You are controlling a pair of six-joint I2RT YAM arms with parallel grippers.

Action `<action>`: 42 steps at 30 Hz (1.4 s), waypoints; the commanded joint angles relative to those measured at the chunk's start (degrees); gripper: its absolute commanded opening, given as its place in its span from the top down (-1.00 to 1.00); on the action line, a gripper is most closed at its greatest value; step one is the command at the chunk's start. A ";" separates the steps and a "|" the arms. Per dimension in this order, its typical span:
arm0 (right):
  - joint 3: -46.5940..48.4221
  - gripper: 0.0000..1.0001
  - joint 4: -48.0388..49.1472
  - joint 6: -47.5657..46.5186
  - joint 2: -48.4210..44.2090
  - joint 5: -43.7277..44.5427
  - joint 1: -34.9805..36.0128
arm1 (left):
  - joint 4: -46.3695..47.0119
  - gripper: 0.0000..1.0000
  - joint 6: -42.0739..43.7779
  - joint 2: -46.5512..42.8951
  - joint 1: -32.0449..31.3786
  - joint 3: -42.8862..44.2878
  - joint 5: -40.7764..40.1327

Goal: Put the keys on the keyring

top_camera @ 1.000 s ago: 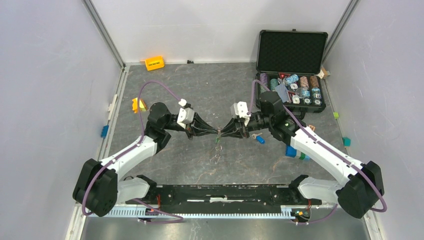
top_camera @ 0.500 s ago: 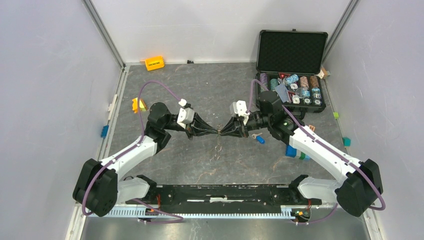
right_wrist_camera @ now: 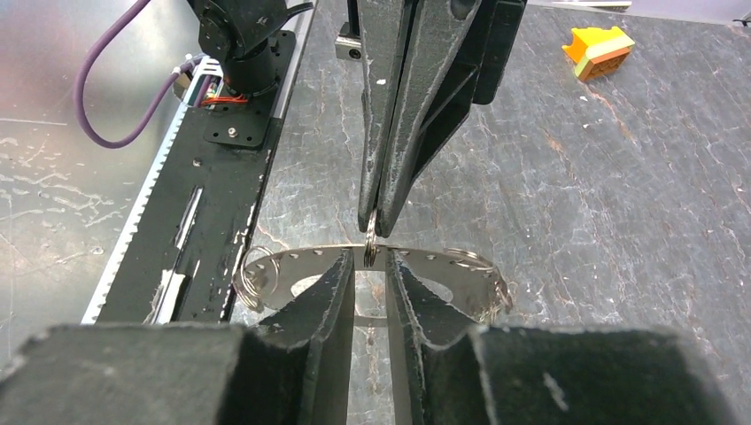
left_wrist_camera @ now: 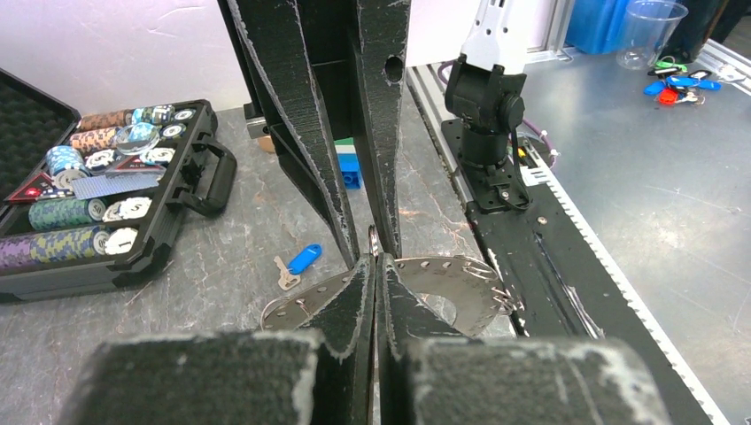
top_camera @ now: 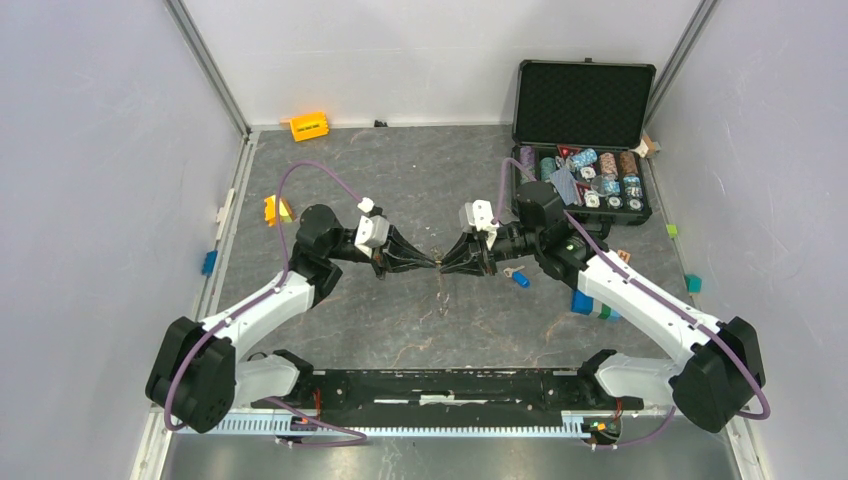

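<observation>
**A:** The two arms are meeting tip to tip over the grey stone-patterned table (top_camera: 400, 190). That is out to the left of the open black hard-shell case (top_camera: 583, 100), a little nearer the arm bases than it.

**B:** What is the left gripper (left_wrist_camera: 374, 263) doing?

**A:** Its fingers are pressing tight together, pinching a small wire loop (right_wrist_camera: 369, 248). The loop is sitting on the rim of the flat silvery-grey metal keyring with holes punched round its edge (left_wrist_camera: 447, 276). The keyring is hanging just below those tips.

**B:** And the right gripper (right_wrist_camera: 370, 266)?

**A:** Its fingers are standing a narrow gap apart, one on each side of that same loop. Whether they are gripping anything, I cannot tell.

**B:** Any keys showing?

**A:** The small blue-headed key with the short silver blade (left_wrist_camera: 302, 259) is lying flat on the table. It is just in front of the case, between the case and the keyring, with nothing touching it.
</observation>
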 commanded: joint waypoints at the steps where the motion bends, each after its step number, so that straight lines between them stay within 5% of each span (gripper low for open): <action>1: 2.17 0.50 2.30 1.29 -0.11 -1.78 -0.24 | 0.47 0.96 1.21 0.20 0.06 0.32 0.61; 6: 2.08 0.58 2.50 1.46 -0.02 -1.94 -0.24 | 0.23 0.95 1.22 0.19 0.04 0.32 0.65; 11: 2.27 1.00 2.40 1.40 -0.15 -0.13 -0.26 | -0.53 0.96 1.21 0.20 0.06 0.26 0.67; 15: 3.88 1.00 -0.68 -0.05 0.08 5.24 -0.24 | -2.14 0.92 3.69 -0.12 0.04 0.57 0.81; 19: 7.92 1.00 -8.22 -4.82 0.72 9.13 -0.05 | -11.71 0.15 8.02 -0.90 0.09 3.16 0.84; 22: 12.13 1.00 -15.89 -9.31 1.97 12.09 0.77 | -28.08 -0.36 17.71 -2.00 0.09 8.02 0.75; 25: 16.87 1.00 -23.29 -12.74 3.58 15.31 1.85 | -48.89 -0.57 32.50 -2.10 0.03 15.10 -1.81; 32: 21.48 1.00 -31.08 -16.60 5.47 20.23 3.80 | -61.91 -0.48 37.94 -0.56 -0.01 23.63 -6.09; 42: 20.32 1.00 -28.25 -15.33 2.77 20.29 4.16 | -60.65 0.01 36.03 -0.35 0.06 23.72 -5.57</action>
